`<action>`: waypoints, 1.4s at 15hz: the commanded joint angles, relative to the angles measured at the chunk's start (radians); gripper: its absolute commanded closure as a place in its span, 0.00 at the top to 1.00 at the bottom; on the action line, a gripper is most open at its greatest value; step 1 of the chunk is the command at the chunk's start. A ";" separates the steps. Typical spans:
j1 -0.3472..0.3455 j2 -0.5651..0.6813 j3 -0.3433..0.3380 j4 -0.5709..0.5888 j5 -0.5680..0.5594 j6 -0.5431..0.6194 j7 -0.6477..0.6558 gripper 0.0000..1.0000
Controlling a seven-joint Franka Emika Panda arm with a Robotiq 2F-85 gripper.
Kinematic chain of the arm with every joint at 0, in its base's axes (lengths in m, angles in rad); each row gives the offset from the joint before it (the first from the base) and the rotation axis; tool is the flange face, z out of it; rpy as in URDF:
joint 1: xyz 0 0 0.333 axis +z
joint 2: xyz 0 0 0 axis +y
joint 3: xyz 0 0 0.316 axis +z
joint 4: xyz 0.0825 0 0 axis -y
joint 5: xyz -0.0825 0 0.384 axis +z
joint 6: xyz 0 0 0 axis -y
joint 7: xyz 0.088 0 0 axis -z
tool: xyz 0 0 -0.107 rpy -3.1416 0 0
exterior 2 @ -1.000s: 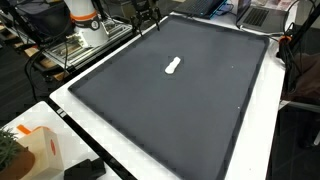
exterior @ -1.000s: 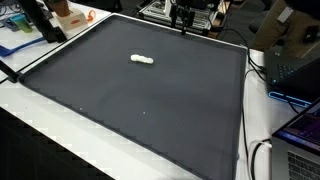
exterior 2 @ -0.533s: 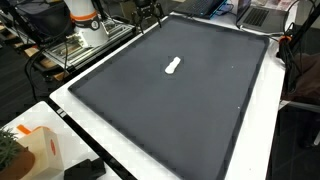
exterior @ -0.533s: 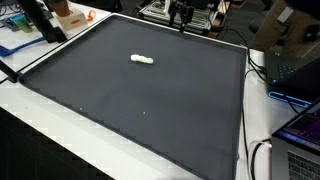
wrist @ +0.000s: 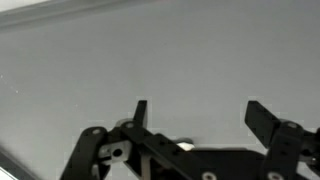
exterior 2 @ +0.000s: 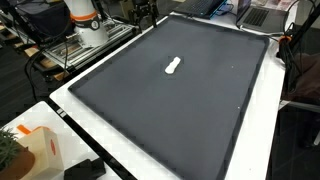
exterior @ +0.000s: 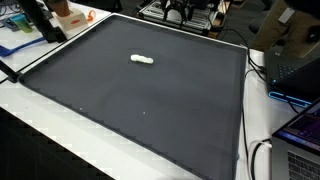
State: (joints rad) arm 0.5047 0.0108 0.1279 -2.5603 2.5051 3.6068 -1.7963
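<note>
The pincer (exterior: 178, 12) has risen slightly above the far edge of the surface (exterior: 150, 110). It is released and empty. A white piece (exterior: 142, 60) lies well apart.

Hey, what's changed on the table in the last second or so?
The hand has lifted a little above the far edge of the dark mat. It took hold of nothing and let nothing go; the wrist view shows it open and empty. The small white piece lies in the same spot on the mat, well apart from the hand.
</note>
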 commanded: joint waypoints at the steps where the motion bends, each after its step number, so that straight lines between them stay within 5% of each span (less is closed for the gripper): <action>1: -0.020 -0.045 -0.014 0.015 0.016 0.039 -0.267 1.00; 5: -0.039 -0.065 -0.061 0.057 0.022 0.032 -0.540 1.00; 13: -0.046 -0.050 -0.114 0.103 0.015 0.013 -0.512 1.00; 21: -0.013 -0.063 -0.217 -0.038 0.012 -0.078 -0.974 1.00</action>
State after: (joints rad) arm 0.4826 -0.0182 -0.0488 -2.5337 2.5057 3.5707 -2.6056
